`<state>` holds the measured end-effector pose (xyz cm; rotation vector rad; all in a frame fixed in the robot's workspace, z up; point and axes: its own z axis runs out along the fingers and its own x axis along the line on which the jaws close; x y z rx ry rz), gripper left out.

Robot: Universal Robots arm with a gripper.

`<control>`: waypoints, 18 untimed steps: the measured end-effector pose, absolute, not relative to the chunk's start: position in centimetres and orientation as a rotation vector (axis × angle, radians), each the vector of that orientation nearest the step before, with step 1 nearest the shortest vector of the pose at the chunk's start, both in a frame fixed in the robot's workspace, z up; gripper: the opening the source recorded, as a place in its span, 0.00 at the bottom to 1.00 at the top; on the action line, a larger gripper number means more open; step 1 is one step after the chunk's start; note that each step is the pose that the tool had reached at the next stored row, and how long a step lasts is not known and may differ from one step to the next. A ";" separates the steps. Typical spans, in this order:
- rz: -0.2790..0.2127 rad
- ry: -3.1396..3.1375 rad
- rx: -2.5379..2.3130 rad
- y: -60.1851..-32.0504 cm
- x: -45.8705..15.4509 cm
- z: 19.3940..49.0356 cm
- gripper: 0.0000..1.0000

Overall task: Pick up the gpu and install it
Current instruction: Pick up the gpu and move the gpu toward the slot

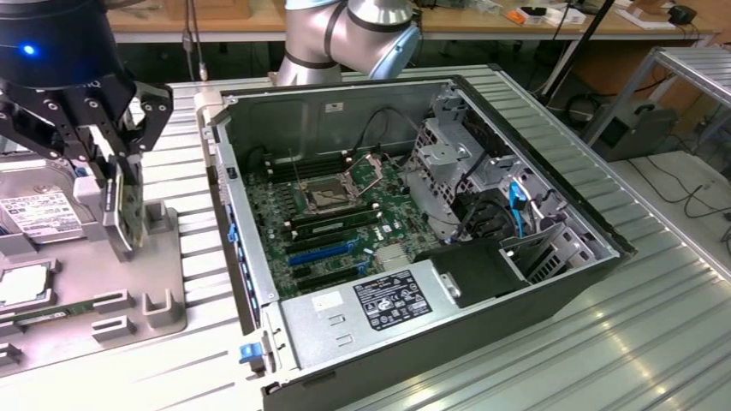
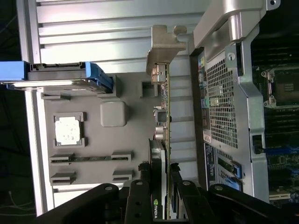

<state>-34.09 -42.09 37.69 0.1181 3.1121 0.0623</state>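
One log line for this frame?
stage: gpu pickup | end effector: shut on gpu, card on edge | where: over grey parts tray, beside open PC case | installed: no

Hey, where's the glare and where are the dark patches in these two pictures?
Exterior view: glare streaks the ribbed table toward the exterior view's right, a blue light glows above the gripper, the computer case is dim inside. Wrist view: the table's ribs glare white, the motherboard sits in shadow, the gpu in the gripper is bright at its bracket.
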 end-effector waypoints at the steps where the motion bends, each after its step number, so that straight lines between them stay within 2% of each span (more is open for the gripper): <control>1: 0.062 3.112 0.118 -42.1 -34.1 37.8 0.27; 18: 0.062 3.112 0.118 -42.1 -34.1 39.7 0.27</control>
